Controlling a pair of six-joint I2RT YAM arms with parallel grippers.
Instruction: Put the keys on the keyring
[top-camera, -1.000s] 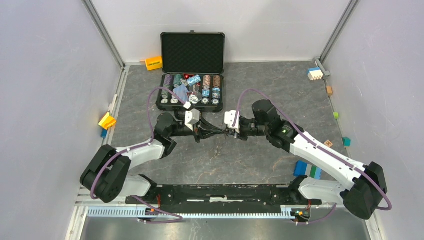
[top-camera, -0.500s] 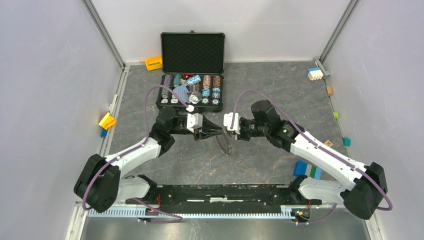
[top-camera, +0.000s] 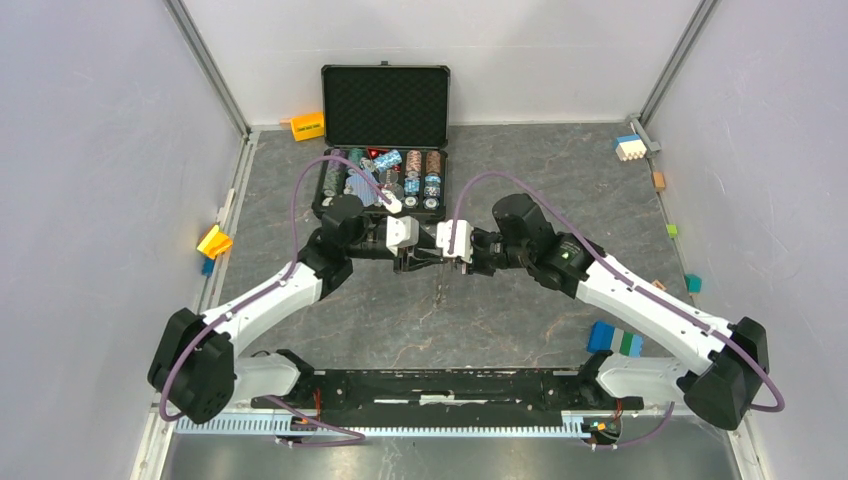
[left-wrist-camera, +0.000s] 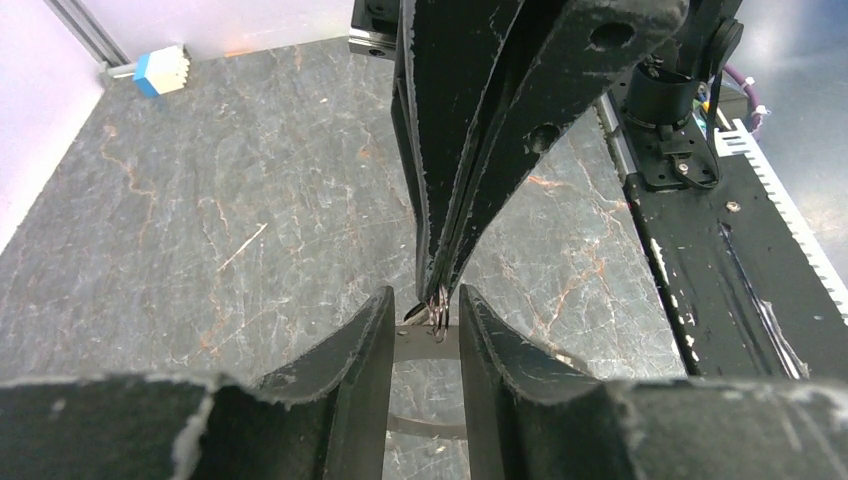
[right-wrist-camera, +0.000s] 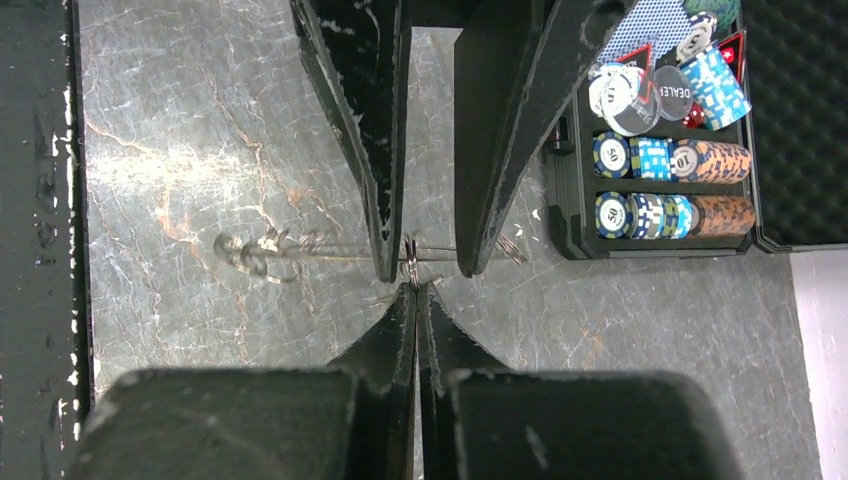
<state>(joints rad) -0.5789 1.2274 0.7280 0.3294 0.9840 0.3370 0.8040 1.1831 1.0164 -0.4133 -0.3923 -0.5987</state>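
My left gripper (top-camera: 424, 258) and right gripper (top-camera: 441, 261) meet tip to tip in mid-table. In the left wrist view my left gripper (left-wrist-camera: 425, 292) has its jaws a little apart. The flat grey keyring (left-wrist-camera: 420, 345) crosses the gap behind them. The right gripper (left-wrist-camera: 438, 300) points down into that gap. In the right wrist view my right gripper (right-wrist-camera: 415, 285) is shut on a small silver loop at the keyring's edge. The keyring (right-wrist-camera: 300, 247) shows there edge-on as a thin line behind the left fingers (right-wrist-camera: 375, 200). I cannot make out separate keys.
An open black case (top-camera: 385, 105) of poker chips stands just behind the grippers and shows in the right wrist view (right-wrist-camera: 570, 215). Toy blocks lie around the edges: orange (top-camera: 307, 126), yellow (top-camera: 214, 241), blue-green (top-camera: 615, 340), white-blue (top-camera: 629, 147). The black base rail (left-wrist-camera: 720, 260) is near.
The left gripper drew back from the right one, leaving the ring hanging between them, then moved in again. Both grippers have shifted slightly toward the case.
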